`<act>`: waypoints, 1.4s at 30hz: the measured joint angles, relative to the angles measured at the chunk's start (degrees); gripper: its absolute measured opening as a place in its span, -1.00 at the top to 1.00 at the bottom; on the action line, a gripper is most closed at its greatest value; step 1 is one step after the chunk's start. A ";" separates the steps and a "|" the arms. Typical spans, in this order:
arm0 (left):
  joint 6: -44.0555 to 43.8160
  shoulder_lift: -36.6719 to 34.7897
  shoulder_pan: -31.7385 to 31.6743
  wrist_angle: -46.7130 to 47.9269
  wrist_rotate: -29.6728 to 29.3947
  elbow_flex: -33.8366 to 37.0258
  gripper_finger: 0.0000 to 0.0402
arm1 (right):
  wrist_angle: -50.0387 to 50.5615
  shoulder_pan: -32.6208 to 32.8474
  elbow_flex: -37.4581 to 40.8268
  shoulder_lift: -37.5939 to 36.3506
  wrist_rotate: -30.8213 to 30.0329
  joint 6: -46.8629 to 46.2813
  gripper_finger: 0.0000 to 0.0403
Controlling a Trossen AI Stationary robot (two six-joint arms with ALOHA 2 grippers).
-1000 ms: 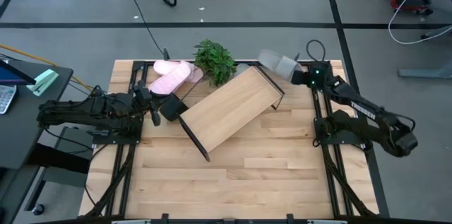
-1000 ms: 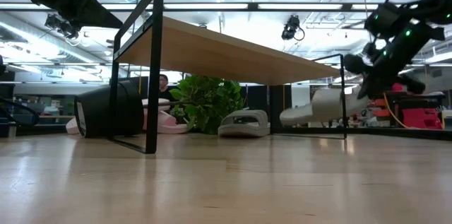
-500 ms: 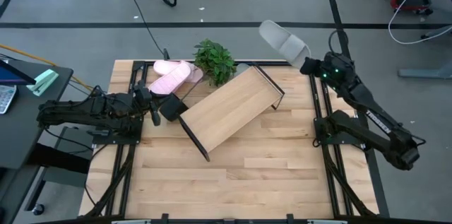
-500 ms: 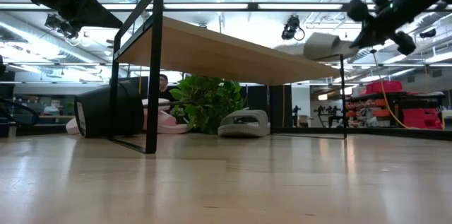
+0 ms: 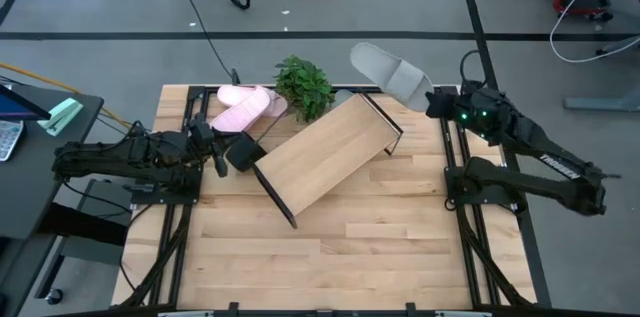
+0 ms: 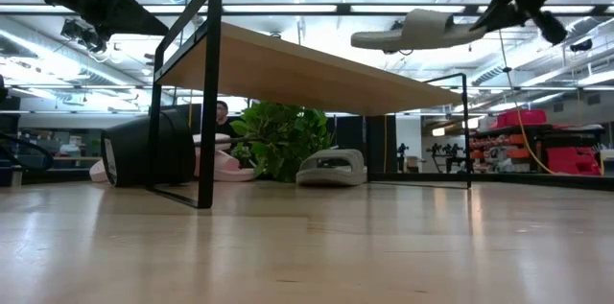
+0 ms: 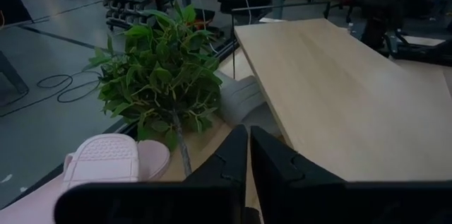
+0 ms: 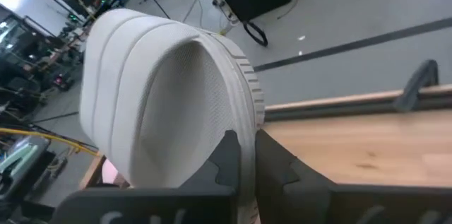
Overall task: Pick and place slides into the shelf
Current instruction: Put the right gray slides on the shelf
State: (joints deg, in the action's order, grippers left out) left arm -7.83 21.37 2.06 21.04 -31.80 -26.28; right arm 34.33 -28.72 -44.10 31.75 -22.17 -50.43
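My right gripper [image 5: 434, 104] is shut on a light grey slide [image 5: 386, 69], held high beyond the far right corner of the shelf [image 5: 325, 153]; it also shows in the low view [image 6: 417, 31]. The shelf is a slanted board of light wood on a black frame. A second grey slide [image 6: 331, 167] lies on the table under the shelf. Two pale pink slides [image 5: 245, 108] lie at the far left beside the green plant [image 5: 303, 85]. My left gripper [image 5: 238, 152] is shut and empty at the shelf's left end. My right gripper pinches the grey slide's rim [image 8: 248, 114] between its two fingers, at the end of the slide nearest the gripper. The fingers come roughly level from the table's right. The slide is lifted clear and lies about level, strap [image 6: 429, 20] up, reaching out toward the left.
The plant lies tipped over, its leaves at the table's far edge between the pink slides and the shelf. The shelf stands slantwise across the table's middle, its black frame posts [image 6: 209, 93] upright. Bare tabletop [image 5: 350, 247] lies in front of it.
My right gripper has risen with the grey slide. The slide hung tilted low beside the shelf's right post; it is now above the board's height, about level, and has swung toward the table's left.
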 joint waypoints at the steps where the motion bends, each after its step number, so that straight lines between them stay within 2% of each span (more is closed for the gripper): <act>1: 0.12 -0.02 0.00 -0.02 -0.03 0.00 0.90 | 1.36 2.57 -0.56 0.00 -2.46 -1.44 0.90; 8: 0.12 0.00 0.00 -0.02 -0.05 0.00 0.90 | 7.40 22.20 -1.07 1.25 -19.34 -14.82 0.90; 11: 0.12 0.00 -0.01 -0.02 -0.05 0.00 0.87 | 7.06 31.46 -1.09 4.33 -27.79 -20.38 0.90; 15: 0.12 0.00 -0.01 -0.02 -0.05 0.00 0.86 | 7.10 41.17 -1.09 9.93 -36.21 -28.81 0.90; 18: 0.12 0.00 -0.02 -0.02 -0.05 0.00 0.87 | 7.13 45.90 -1.08 14.82 -42.01 -35.92 0.90; 23: 4.37 0.00 -0.01 -0.12 -0.09 0.00 0.91 | 7.03 49.66 -1.10 23.81 -46.44 -48.45 0.90; 29: 5.49 0.00 -0.02 -2.01 -0.08 0.04 0.90 | 12.11 51.19 -7.97 35.70 -47.18 -58.33 0.90; 32: 5.29 -0.02 -0.02 -2.08 -0.08 0.03 0.87 | 25.65 51.27 -16.32 41.90 -44.53 -64.56 0.90; 37: 4.01 -0.01 -0.02 -1.99 0.68 0.04 0.86 | 52.92 52.71 -31.98 53.48 -33.75 -80.07 0.90; 39: 3.54 0.00 0.00 -1.99 1.00 0.04 0.87 | 55.56 53.20 -37.02 57.09 -30.76 -80.22 0.90; 42: 2.42 0.00 -0.02 -2.37 1.04 0.04 0.89 | 55.45 53.80 -40.71 59.90 -31.67 -80.12 0.90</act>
State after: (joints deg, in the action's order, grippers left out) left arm -5.41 21.37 2.05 18.67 -30.76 -26.24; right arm 89.78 25.08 -84.81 91.65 -53.84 -130.55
